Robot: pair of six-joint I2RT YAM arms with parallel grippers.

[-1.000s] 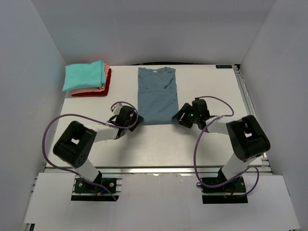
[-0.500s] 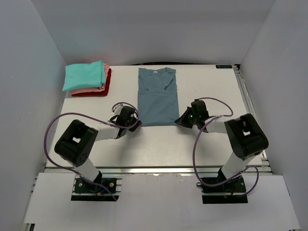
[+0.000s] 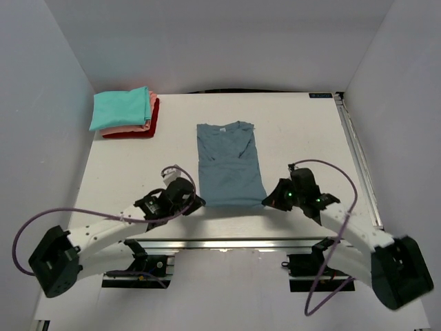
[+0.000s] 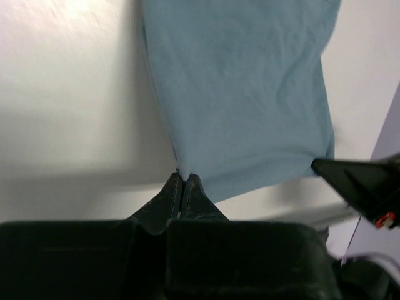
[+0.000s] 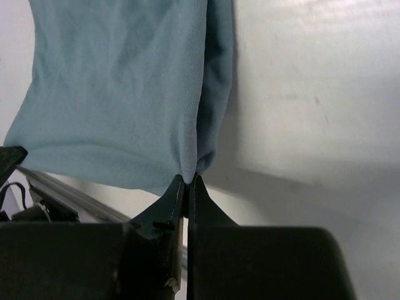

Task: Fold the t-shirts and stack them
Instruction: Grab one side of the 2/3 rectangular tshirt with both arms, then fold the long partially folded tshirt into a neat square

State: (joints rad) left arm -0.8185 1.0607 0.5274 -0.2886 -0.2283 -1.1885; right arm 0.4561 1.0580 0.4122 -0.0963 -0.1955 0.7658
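The slate-blue t-shirt point(image 3: 227, 162) lies lengthwise in the middle of the white table point(image 3: 310, 138), sleeves folded in, collar at the far end. My left gripper point(image 3: 196, 202) is shut on its near left hem corner, pinched between the fingertips point(image 4: 182, 179). On the other side my right gripper point(image 3: 267, 202) is shut on the near right hem corner point(image 5: 189, 178). Both grippers sit close to the table's front edge, and the hem point(image 4: 262, 178) stretches between them. Folded teal point(image 3: 120, 107), salmon-pink point(image 3: 149, 115) and red point(image 3: 131, 132) t-shirts are stacked at the far left.
White walls point(image 3: 55, 83) close in the table on the left, back and right. A metal rail point(image 3: 234, 243) runs along the front edge just on the near side of both grippers. The opposite gripper's black tip point(image 4: 356, 181) shows at the right of the left wrist view.
Both grippers shut on the blue shirt's near hem corners and pulled it toward the front edge. The whole shirt slid nearer, and both arms stretched out low.
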